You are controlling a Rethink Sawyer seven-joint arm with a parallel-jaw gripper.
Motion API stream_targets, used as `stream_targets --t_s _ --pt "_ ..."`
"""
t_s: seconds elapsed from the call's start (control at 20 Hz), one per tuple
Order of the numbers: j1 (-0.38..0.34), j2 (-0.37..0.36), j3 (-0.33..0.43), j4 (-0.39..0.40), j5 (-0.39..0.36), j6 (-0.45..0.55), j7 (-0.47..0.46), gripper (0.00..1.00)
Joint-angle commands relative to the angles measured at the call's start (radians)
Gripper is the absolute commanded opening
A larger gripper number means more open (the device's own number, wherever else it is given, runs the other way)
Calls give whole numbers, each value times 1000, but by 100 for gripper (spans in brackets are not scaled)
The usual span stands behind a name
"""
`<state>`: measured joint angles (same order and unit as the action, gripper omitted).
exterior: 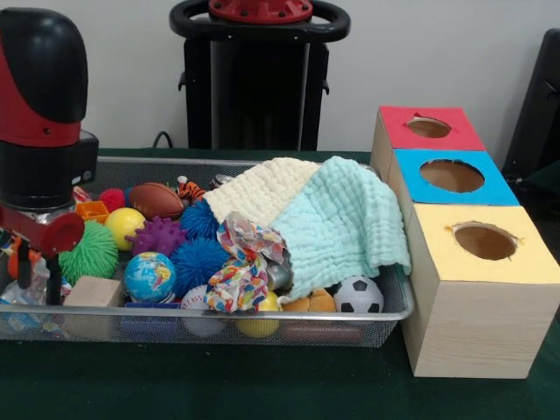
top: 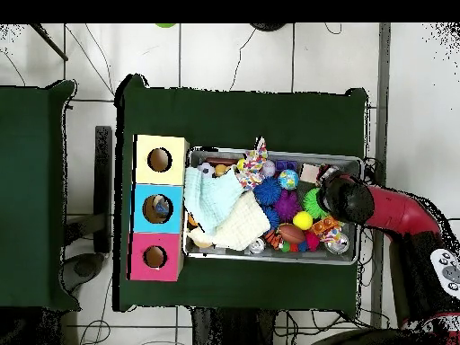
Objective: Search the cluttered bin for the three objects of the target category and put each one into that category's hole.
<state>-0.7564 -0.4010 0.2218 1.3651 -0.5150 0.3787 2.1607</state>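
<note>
Mesh bin (exterior: 398, 302) is sitting across the lower left and middle of the front view, packed with balls and toys. You are looking for three things of one kind, maybe balls. The globe ball (exterior: 150, 276), low and left of middle, looks light, round and smooth, so it may slip; take it across its middle. The soft cloths (exterior: 337, 223) are lying over more toys in the middle. The gripper (exterior: 31, 262) is hanging at the left edge over the bin, and its jaws are open, but you cannot tell if they hold anything. The three box holes (exterior: 451, 176) are waiting at the right
</note>
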Motion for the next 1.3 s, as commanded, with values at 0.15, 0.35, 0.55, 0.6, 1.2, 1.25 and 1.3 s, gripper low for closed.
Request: stream_targets --t_s 0.15,0.35,0.55,0.6,1.2,1.25,1.3 --pt "9 84 12 -96 -64 169 -187 100" --pt "19 96 1 -121 -71 174 -177 100" --pt "27 93 -7 -136 -69 203 -179 100" --pt "28 89 -8 -137 -68 213 -183 100" --pt "15 180 10 -195 -69 272 -213 100" --pt "14 180 9 -189 -70 269 -212 100" --pt "15 187 7 -195 -70 272 -210 100"
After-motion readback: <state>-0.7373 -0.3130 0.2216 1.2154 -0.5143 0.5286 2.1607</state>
